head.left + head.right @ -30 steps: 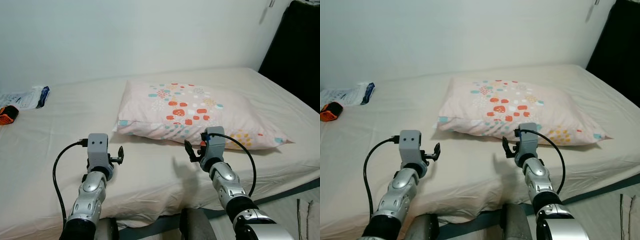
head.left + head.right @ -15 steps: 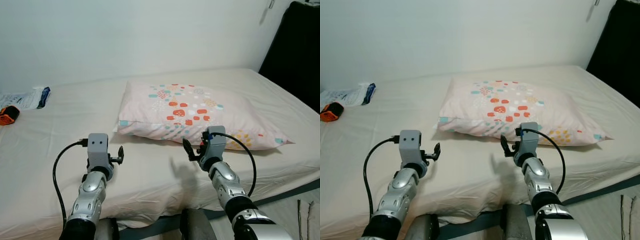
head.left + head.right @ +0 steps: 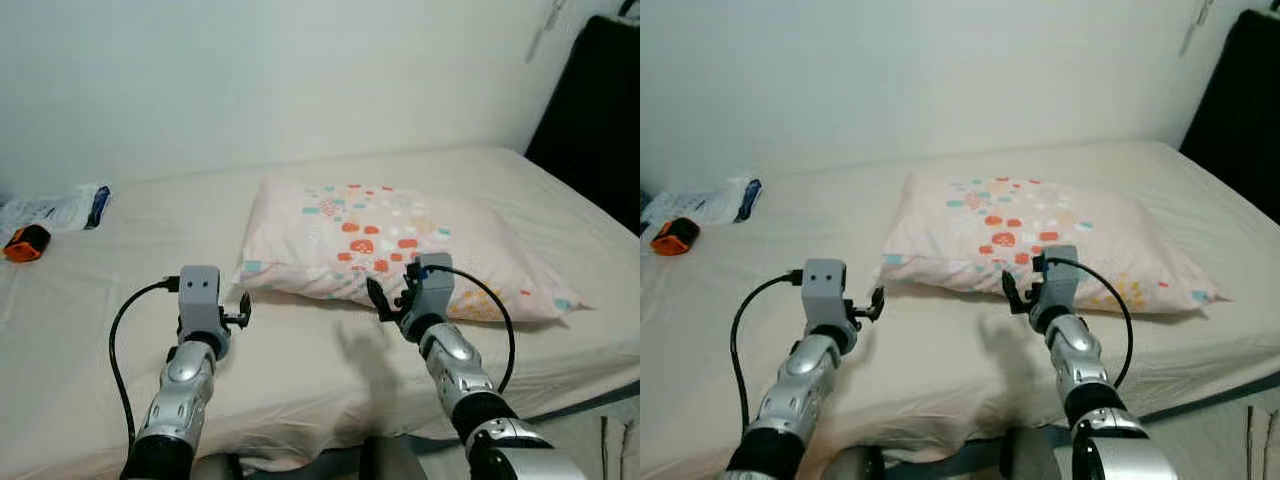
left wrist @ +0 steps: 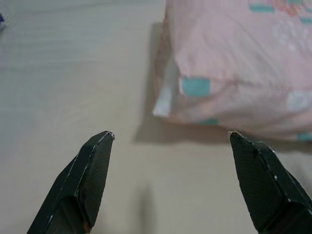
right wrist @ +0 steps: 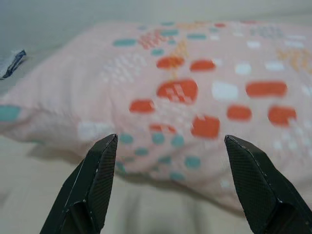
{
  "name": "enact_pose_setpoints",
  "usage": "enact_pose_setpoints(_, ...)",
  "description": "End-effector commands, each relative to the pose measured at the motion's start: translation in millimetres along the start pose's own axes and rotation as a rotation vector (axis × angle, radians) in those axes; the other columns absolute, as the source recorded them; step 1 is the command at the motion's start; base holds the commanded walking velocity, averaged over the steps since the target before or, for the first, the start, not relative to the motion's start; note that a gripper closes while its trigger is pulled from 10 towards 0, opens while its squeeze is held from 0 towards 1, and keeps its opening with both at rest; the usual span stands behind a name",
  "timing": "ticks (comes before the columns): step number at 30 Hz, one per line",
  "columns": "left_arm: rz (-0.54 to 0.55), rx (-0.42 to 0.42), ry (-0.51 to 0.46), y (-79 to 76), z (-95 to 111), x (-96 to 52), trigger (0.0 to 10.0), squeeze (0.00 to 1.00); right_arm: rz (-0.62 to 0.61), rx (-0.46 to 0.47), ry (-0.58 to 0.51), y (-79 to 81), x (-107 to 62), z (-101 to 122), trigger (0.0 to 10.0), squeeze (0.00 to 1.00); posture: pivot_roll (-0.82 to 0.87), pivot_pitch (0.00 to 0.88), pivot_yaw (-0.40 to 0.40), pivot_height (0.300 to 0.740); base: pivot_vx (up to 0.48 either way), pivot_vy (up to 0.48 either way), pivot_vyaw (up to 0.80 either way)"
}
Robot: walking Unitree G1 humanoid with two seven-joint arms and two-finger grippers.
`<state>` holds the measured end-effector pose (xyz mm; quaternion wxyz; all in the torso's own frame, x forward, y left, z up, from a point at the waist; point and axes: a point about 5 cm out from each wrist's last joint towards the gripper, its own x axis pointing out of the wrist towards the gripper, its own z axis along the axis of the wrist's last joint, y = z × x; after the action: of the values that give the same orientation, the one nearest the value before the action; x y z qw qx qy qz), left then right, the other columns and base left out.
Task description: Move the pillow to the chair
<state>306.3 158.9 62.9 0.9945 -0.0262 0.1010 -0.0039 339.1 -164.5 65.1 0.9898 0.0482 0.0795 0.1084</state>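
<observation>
Left eye view: the bed spreads across most of the scene, covered in a plain cream sheet, with a white wall behind and a dark upright shape at the far right that cannot be identified. The pillow, pale pink with red, teal and orange blotches, lies flat in the middle of the bed, its long side toward the robot. No chair can be made out, so where the pillow must go is unknown from here. The step in hand looks like the approach to the grasp, with nothing lifted yet. The right claw hovers just before the pillow's near edge, fingers spread wide; in the right wrist view the patterned fabric sits between the two fingers. The left claw hangs over bare sheet near the pillow's near left corner, also wide, with that corner ahead of it and apart from the fingertips. The next move probably calls for both claws to go forward and low, so that each closes on a fold of fabric at the edge rather than sliding over the soft top. Nothing blocks that path. Well apart at the far left lie a white packet and a small orange-and-black object, clear of the work.
</observation>
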Motion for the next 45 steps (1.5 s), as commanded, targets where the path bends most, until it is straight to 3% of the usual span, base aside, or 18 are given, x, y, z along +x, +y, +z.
enact_pose_setpoints(1, -0.001, 0.013, 0.006, 1.9, 0.2, -1.0, 10.0, 0.0, 0.008, 0.008, -0.017, 2.3, 1.6, 3.1, 10.0, 0.0, 0.01, 0.001, -0.031, 0.685, 0.0, 0.0, 0.0)
enact_pose_setpoints(14, -0.004, 0.012, 0.007, 1.2, 0.1, -1.3, 10.0, 0.0, 0.013, 0.008, -0.016, 2.8, 1.6, 2.9, 10.0, 0.0, 0.01, 0.003, -0.031, 0.74, 0.0, 0.0, 0.0)
enact_pose_setpoints(45, -0.009, 0.014, 0.017, -2.2, -2.8, -2.0, 10.0, 0.0, -0.004, -0.019, 0.035, 3.7, 0.5, -5.0, 10.0, 0.0, 0.0, 0.0, -0.038, 0.74, 0.0, 0.0, 0.0)
